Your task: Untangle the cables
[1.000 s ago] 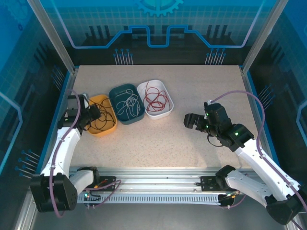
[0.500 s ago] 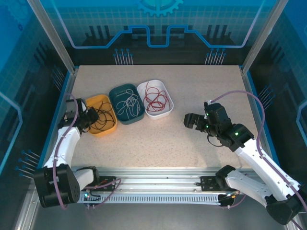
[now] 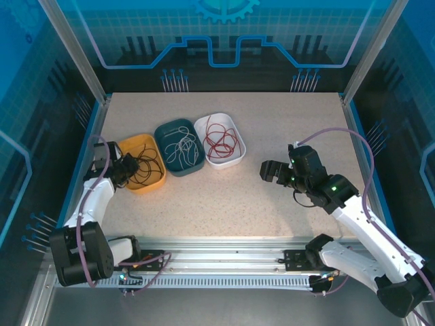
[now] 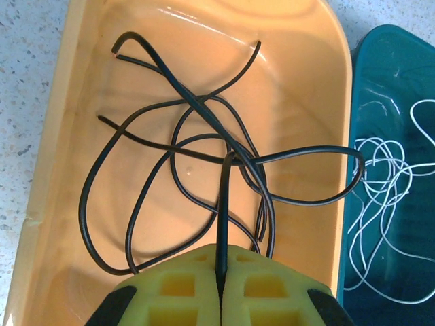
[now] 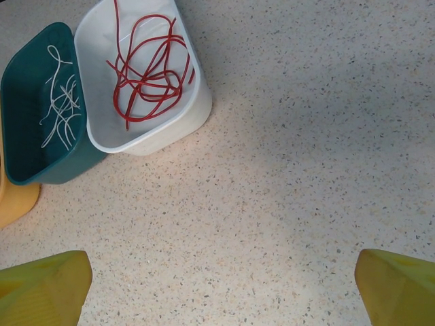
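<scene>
The black cable (image 4: 223, 204) lies in loose loops in the yellow tray (image 4: 47, 156), at the table's left side (image 3: 143, 167). My left gripper (image 4: 221, 261) is shut on one strand of it, which rises straight up between the yellow pads at the tray's near end (image 3: 124, 167). The white cable (image 3: 182, 145) is curled in the teal tray (image 5: 41, 170). The red cable (image 5: 146, 75) is coiled in the white tray (image 5: 170, 132). My right gripper (image 5: 221, 292) hangs open over bare table at mid-right (image 3: 269, 171), with nothing between its fingers.
The three trays stand side by side at the back left: yellow tray (image 3: 155, 182), teal tray (image 3: 170, 129), white tray (image 3: 234, 160). Speckled tabletop (image 3: 285, 129) spreads to the right and front. Metal frame posts and blue side walls border the table.
The left arm has moved lower, still holding the black strand. The right arm has not moved.
</scene>
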`<action>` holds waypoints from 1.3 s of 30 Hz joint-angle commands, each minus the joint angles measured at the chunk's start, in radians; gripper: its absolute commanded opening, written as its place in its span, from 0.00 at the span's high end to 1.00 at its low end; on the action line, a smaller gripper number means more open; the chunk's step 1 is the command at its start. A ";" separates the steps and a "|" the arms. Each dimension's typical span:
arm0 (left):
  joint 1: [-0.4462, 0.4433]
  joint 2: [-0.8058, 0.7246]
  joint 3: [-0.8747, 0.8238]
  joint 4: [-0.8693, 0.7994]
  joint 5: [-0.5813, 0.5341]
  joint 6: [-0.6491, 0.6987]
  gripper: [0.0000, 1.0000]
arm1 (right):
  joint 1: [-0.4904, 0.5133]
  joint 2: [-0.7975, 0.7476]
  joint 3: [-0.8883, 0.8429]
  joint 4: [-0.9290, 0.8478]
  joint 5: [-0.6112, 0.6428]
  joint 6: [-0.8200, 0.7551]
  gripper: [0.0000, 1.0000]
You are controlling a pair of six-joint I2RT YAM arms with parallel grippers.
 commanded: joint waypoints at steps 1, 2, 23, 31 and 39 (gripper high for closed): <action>0.015 0.018 -0.021 0.042 0.018 -0.026 0.96 | -0.013 -0.003 0.029 -0.020 0.018 0.017 0.00; 0.014 0.021 -0.024 0.048 0.020 -0.026 0.96 | -0.013 -0.003 0.029 -0.020 0.019 0.017 0.00; 0.016 0.058 -0.023 0.108 0.032 -0.002 0.63 | -0.016 -0.010 0.025 -0.015 0.018 0.017 0.00; 0.016 0.010 -0.009 0.079 0.021 0.009 0.50 | -0.016 -0.006 0.024 -0.010 0.014 0.018 0.00; 0.016 -0.086 0.015 0.017 0.050 0.021 0.19 | -0.016 -0.006 0.018 -0.004 0.011 0.018 0.00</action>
